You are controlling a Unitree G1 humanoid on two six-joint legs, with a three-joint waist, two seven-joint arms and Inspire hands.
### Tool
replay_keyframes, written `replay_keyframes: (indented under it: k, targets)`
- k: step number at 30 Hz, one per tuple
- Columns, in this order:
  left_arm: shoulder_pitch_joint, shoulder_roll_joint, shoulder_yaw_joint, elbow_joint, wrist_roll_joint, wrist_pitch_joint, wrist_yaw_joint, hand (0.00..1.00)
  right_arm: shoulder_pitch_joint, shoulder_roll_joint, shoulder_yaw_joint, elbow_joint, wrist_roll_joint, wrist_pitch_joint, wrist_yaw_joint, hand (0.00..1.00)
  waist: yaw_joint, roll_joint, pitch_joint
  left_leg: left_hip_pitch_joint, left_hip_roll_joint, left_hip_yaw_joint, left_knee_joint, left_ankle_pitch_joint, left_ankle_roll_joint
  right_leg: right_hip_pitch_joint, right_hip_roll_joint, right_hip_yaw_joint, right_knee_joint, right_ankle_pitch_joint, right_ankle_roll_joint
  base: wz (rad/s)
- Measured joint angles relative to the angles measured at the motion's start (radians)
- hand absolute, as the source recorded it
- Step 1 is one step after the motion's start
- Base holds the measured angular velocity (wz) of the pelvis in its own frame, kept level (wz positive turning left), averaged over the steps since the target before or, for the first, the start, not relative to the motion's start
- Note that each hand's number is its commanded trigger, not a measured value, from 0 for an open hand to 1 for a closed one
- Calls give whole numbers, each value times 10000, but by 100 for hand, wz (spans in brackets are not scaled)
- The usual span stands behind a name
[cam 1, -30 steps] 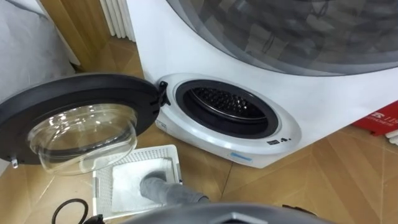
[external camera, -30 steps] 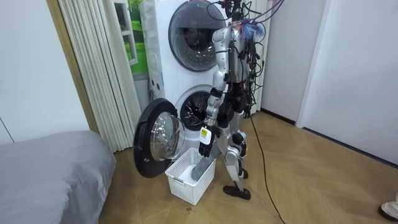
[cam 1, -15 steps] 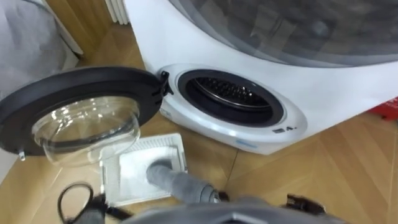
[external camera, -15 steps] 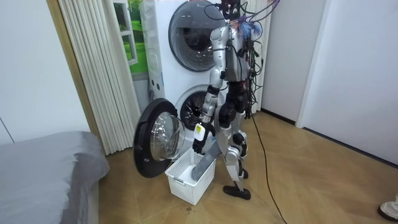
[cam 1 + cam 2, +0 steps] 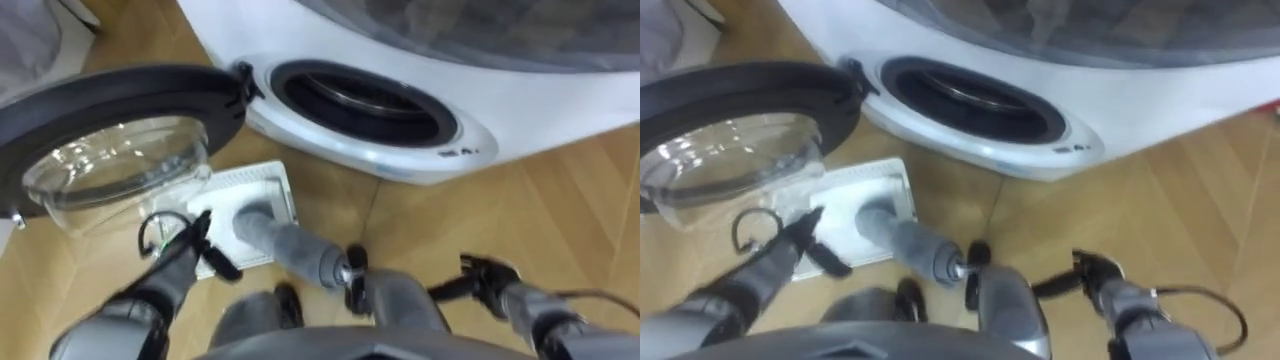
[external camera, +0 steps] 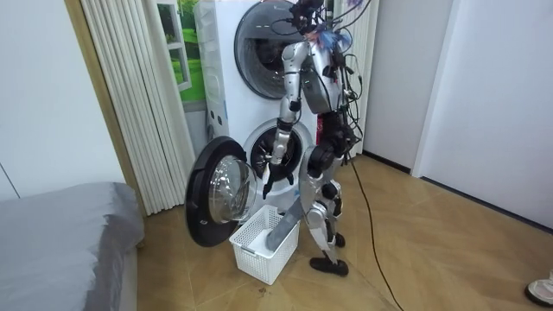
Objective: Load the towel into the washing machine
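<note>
Left hand (image 5: 193, 243), left eye view: it hangs over the near side of the white basket (image 5: 245, 173), with its dark fingers loosely spread and holding nothing. The towel (image 5: 228, 203) is judged to be the pale cloth lying inside the basket, though its outline is too blurred to trace. The right hand (image 5: 480, 272) shows low at the right above the wooden floor (image 5: 560, 210); whether it is spread or closed cannot be told. Beyond the basket the washing machine (image 5: 560, 90) has its round opening uncovered. Its door (image 5: 100, 92) is swung out to the left, the glass bowl just beside the basket.

Room view: the robot stands upright close before the lower washing machine (image 6: 233, 130). The basket (image 6: 259, 250) is at its feet and the open door (image 6: 220, 194) is on the room view's left. The left hand (image 6: 270, 179) hangs well above the basket, in front of the opening.

Right eye view: the left hand (image 5: 800, 240) is again poised over the basket (image 5: 855, 170), empty.

Hazards, as judged. The pick has not yet been made. Pale cloth in a pale basket may lead the fingers to close on the rim or the mesh instead of the towel. The reach down passes near the door, which the arm could knock. A loosely held towel could trail and snag on the opening's edge.
</note>
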Motion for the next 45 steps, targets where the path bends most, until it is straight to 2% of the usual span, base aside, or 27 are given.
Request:
replay_keyframes:
  k: [2,4,5,7,8,9,10,13,15,17,18,20,24,25,30,32,34,38,39,40,41,42,45]
  targets:
    - [-529,8,-187,7,211,-37,-15,0,-327,120,60,-26,259,-143,-3,0,-116,-20,17,-854,20,3,723,-44,57,-719,-115,91,395,-33,-53,-2]
    - [-932,-3,-440,9,299,-59,-20,0,-579,9,281,-80,419,-166,-29,0,-211,-53,116,-1843,232,44,1972,-107,64,-1335,-126,273,974,-140,-111,-15]
    - [-1017,11,-571,1,291,-81,-19,0,-585,11,337,-128,540,-173,-32,0,-249,-44,118,-1929,233,34,1994,-231,121,-1521,-125,272,1147,-181,-120,-3]
    - [-1557,148,-967,-80,555,-116,-18,0,-746,-8,424,-371,1120,-179,-18,0,-609,-7,137,-2730,223,77,2424,-747,315,-2510,-217,277,1850,-551,-82,23]
    - [-1695,171,-981,-94,694,-117,-13,0,-801,-26,428,-411,1274,-174,-16,0,-648,-7,138,-2977,261,92,2613,-948,344,-2776,-211,277,2033,-681,-113,13]
    - [-1986,225,-1181,-112,739,-112,-1,0,-883,-51,496,-487,1680,-181,-5,0,-664,51,174,-3511,423,127,3046,-1328,484,-3344,-178,201,2529,-801,-202,4]
    - [-2240,253,-1467,-120,740,-106,14,0,-929,-42,587,-550,2065,-175,-2,0,-691,111,214,-4026,522,133,3537,-1551,594,-3884,-186,171,3051,-881,-240,3]
    - [-2455,190,-1934,-121,786,-41,6,0,-1015,-115,754,-659,2830,-164,33,0,-845,174,228,-4868,534,220,4488,-1789,723,-4860,-378,303,4038,-1122,-314,9]
    - [-2492,202,-1917,-124,876,74,-18,0,-1013,-115,787,-712,3071,-200,70,0,-1018,233,221,-5301,595,230,5052,-1955,699,-5335,-482,301,4621,-1285,-347,7]
    - [-2578,209,-1930,-291,904,102,-37,0,-934,-147,889,-889,3265,-269,122,0,-1077,334,198,-5829,702,241,5640,-2063,687,-5904,-498,326,5175,-1420,-457,2]
    - [-2674,224,-1933,-431,904,106,-31,0,-899,-144,988,-1028,3531,-280,157,0,-1110,377,207,-6185,738,238,6012,-2160,720,-6311,-512,363,5556,-1484,-534,0]
    - [-2780,213,-2028,-485,930,104,-12,0,-852,-128,1232,-1186,3729,-285,193,0,-1187,393,216,-6589,873,255,6546,-2275,635,-6773,-486,400,6087,-1601,-672,0]
    - [-2904,210,-2392,-446,1164,97,56,0,-859,-134,1503,-1251,3492,-401,397,0,-1790,380,222,-7382,938,82,7344,-2422,474,-7591,-466,390,6936,-1854,-847,7]
    - [-2964,207,-2621,-381,1163,85,109,0,-907,-131,1619,-1189,3488,-443,380,0,-1908,379,223,-7609,1036,15,7520,-2454,411,-7779,-321,388,7022,-1859,-861,0]
    - [-2819,183,-3298,-237,1345,20,157,0,-882,-193,2180,-732,3220,-582,375,0,-2383,310,249,-7954,1283,-145,7772,-2550,268,-8023,-133,250,7183,-1944,-1040,-4]
    - [-2750,184,-3340,-171,1338,-99,157,0,-875,-193,2399,-568,3004,-583,379,0,-2442,271,243,-8085,1417,-147,7831,-2585,203,-8167,-33,216,7189,-1958,-1065,-7]
    - [-2696,227,-3517,-107,1326,-252,184,0,-865,-179,2540,-475,2875,-577,382,0,-2600,236,236,-8261,1431,-152,7835,-2607,158,-8355,-24,209,7235,-1987,-1130,0]
    - [-2667,262,-3759,-3,1326,-485,394,0,-846,-179,2541,-475,2770,-601,369,0,-2639,148,227,-8343,1465,-154,7818,-2679,87,-8473,8,183,7245,-2021,-1173,-1]
    - [-2675,263,-3847,37,1291,-542,445,20,-851,-174,2543,-478,2711,-649,366,0,-2648,103,230,-8353,1466,-155,7807,-2711,85,-8496,5,172,7246,-2036,-1189,-3]
    - [-2674,264,-3978,79,1269,-603,498,56,-850,-164,2579,-485,2638,-690,360,0,-2668,70,228,-8370,1478,-156,7801,-2743,71,-8512,-6,141,7246,-2053,-1221,-3]
    - [-2675,271,-4011,103,1270,-625,524,86,-854,-164,2611,-498,2595,-694,359,0,-2676,55,227,-8385,1485,-158,7802,-2758,69,-8524,-26,112,7245,-2064,-1244,0]
    - [-2677,278,-4093,117,1272,-659,555,100,-857,-164,2622,-538,2514,-689,360,0,-2695,38,229,-8443,1488,-179,7803,-2781,74,-8555,-84,37,7244,-2069,-1321,4]
    - [-2688,252,-4130,116,1273,-673,599,100,-902,-162,2624,-590,2198,-690,370,0,-2718,-49,228,-8540,1497,-202,7803,-2823,74,-8636,-88,2,7236,-2072,-1373,1]
